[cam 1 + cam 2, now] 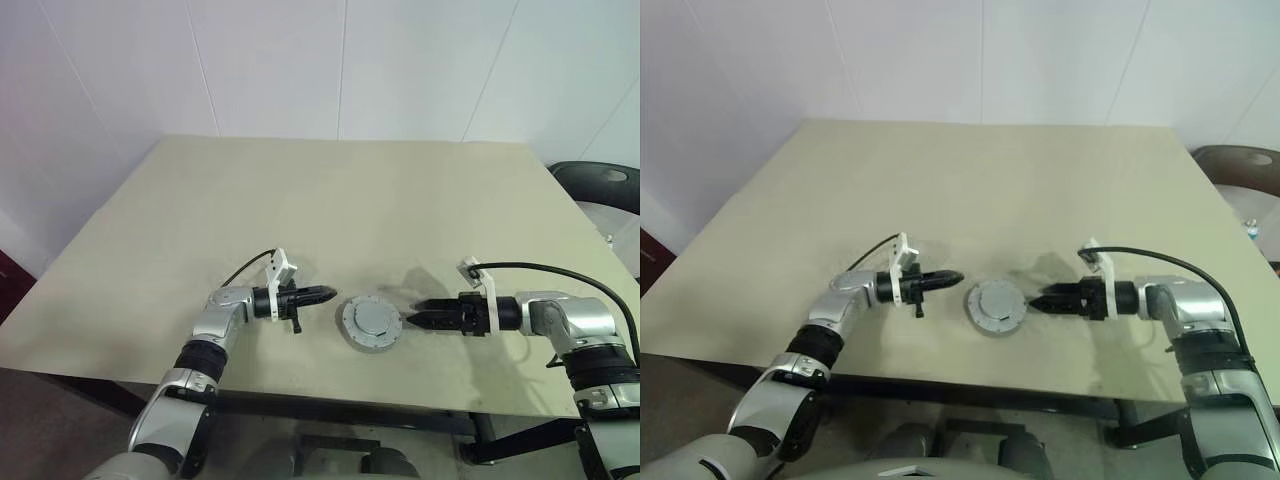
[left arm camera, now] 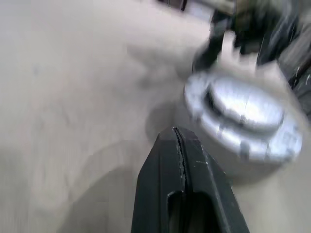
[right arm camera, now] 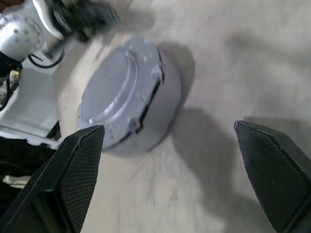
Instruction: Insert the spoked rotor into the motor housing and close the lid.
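The lid (image 1: pixel 373 322) sits on the housing (image 3: pixel 163 109) near the table's (image 1: pixel 300 200) front edge, between my grippers. My left gripper (image 1: pixel 318 295) is pinched shut on nothing; my right gripper (image 3: pixel 167 177) gapes wide. It looks like smooth, heavy, stiff metal (slippery), best gripped across the rim. There is plenty of bare table behind it.

The broad beige desk (image 1: pixel 340 200) lies bare across its far half and both sides, open to passage. Near the front edge, the round grey metal lid (image 1: pixel 373 322) sits on the short silver-grey motor housing (image 3: pixel 165 104), the one obstacle. The left end effector (image 1: pixel 322 294), fingers pressed together, and the right end effector (image 1: pixel 412 317), fingers spread wide, flank it closely, leaving narrow gaps either side.
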Controlling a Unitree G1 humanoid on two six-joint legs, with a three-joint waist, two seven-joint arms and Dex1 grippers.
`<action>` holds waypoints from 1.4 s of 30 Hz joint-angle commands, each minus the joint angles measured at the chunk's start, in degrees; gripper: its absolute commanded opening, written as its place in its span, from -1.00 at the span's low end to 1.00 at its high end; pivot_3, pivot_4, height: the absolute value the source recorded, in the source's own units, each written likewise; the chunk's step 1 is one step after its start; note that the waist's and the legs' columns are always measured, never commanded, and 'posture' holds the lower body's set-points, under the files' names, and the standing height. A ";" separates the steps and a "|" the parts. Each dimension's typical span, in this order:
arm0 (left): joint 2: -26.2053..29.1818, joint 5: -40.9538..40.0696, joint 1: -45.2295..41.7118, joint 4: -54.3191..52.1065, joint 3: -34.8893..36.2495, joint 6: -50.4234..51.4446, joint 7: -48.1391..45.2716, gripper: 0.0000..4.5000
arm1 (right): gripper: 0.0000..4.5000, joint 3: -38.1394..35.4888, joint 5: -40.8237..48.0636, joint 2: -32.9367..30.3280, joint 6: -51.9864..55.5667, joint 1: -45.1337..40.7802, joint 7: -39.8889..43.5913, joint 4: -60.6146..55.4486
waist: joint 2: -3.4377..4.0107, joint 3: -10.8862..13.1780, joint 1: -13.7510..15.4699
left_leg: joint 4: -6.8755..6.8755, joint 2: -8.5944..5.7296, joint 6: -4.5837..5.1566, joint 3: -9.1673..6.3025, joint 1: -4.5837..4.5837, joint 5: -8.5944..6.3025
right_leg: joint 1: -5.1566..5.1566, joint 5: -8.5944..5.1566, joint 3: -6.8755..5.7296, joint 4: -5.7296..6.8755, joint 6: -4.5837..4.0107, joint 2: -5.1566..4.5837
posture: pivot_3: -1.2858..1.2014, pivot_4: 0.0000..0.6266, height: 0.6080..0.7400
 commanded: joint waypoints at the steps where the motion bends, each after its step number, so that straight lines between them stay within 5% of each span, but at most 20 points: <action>1: -1.22 -3.07 -1.78 -4.26 0.76 3.04 -0.95 -1.00 | 0.98 0.04 2.06 -1.97 2.07 1.44 2.85 -3.30 | 0.00 0.00 0.04 | 0.00 0.00 0.00 0.00 0.00 0.00 | 0.01 0.00 0.00 0.00 0.00 0.00 | 0.03 -1.00 1.00; 8: -3.42 -2.23 -3.35 -6.94 -3.16 6.10 -2.92 -1.00 | 0.98 -0.17 6.60 -3.09 8.25 4.93 5.30 -9.65 | -0.06 0.04 0.02 | 0.07 -0.05 0.00 0.02 0.00 0.00 | 0.05 0.01 0.00 0.01 0.01 0.01 | 0.03 -1.00 1.00; 15: -0.94 13.27 -4.69 0.19 -15.37 -3.74 -0.48 -1.00 | 0.98 -0.84 7.11 0.78 11.61 4.69 -4.18 -14.65 | -0.13 0.03 0.04 | 0.10 -0.04 -0.01 0.05 0.06 0.01 | 0.10 0.05 0.03 0.05 -0.02 0.06 | 0.03 -1.00 1.00; 21: -1.18 13.59 -5.37 0.44 -15.85 -5.08 -0.78 -1.00 | 0.98 -0.05 4.37 3.28 14.90 -0.59 -14.38 -14.08 | -0.07 0.00 0.05 | 0.37 0.00 -0.06 0.05 0.15 0.05 | 0.34 0.13 0.03 0.05 -0.04 0.09 | 0.03 -1.00 1.00; 32: 0.34 14.85 -6.11 2.31 -16.15 -7.12 -1.57 -1.00 | 0.98 2.44 14.06 5.94 27.77 -1.44 -12.57 -22.09 | -0.08 0.00 -0.68 | 0.74 0.04 -0.01 0.03 0.14 0.02 | 0.30 0.18 0.03 0.47 0.05 0.14 | 0.03 -1.00 1.00; 42: 1.61 17.09 -12.68 9.56 -15.52 -11.85 -2.73 -1.00 | 0.98 0.84 7.57 22.10 25.99 -9.46 -29.02 -12.04 | -0.25 0.25 -4.73 | 0.83 0.33 -0.03 0.11 0.97 0.02 | 0.40 0.56 0.02 0.72 -0.04 0.39 | 0.03 -1.00 1.00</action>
